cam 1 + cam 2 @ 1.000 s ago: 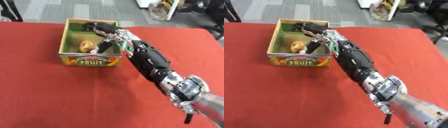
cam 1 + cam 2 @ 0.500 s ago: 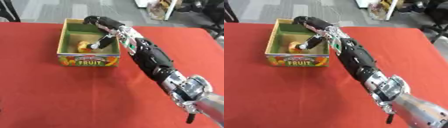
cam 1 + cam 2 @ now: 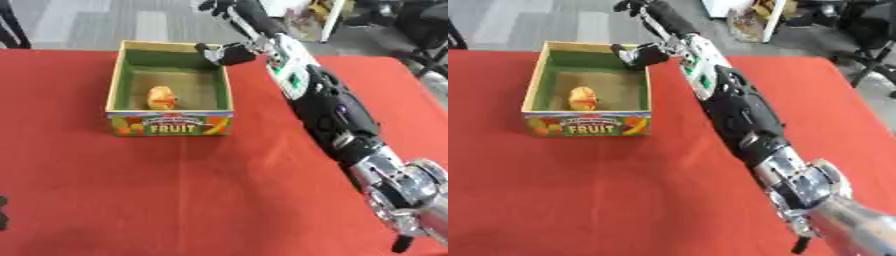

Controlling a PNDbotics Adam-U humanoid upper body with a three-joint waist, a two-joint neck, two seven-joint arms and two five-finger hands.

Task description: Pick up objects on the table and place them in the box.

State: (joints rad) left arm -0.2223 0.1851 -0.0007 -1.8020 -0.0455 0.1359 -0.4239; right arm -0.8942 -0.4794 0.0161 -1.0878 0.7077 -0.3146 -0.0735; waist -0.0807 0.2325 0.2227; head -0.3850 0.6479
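Note:
A cardboard box (image 3: 114, 90) printed "FRUIT", green inside, stands on the red table at the upper left. A small yellow and orange object (image 3: 161, 97) lies on its floor. My right hand (image 3: 229, 30) is raised over the box's far right corner, with straight fingers pointing up and away and the thumb hanging down by the rim. It holds nothing. My right arm (image 3: 332, 110) runs from the lower right up to that corner. At the lower left edge only a dark tip (image 3: 3, 212) of my left hand shows.
The red tablecloth (image 3: 175, 190) covers the whole near part of the table. Beyond the far edge lie a grey floor, a white cabinet and office chairs (image 3: 420, 20).
My right hand has lifted up and back out of the box, from over the yellow object to above the far right corner. The view has tilted a little.

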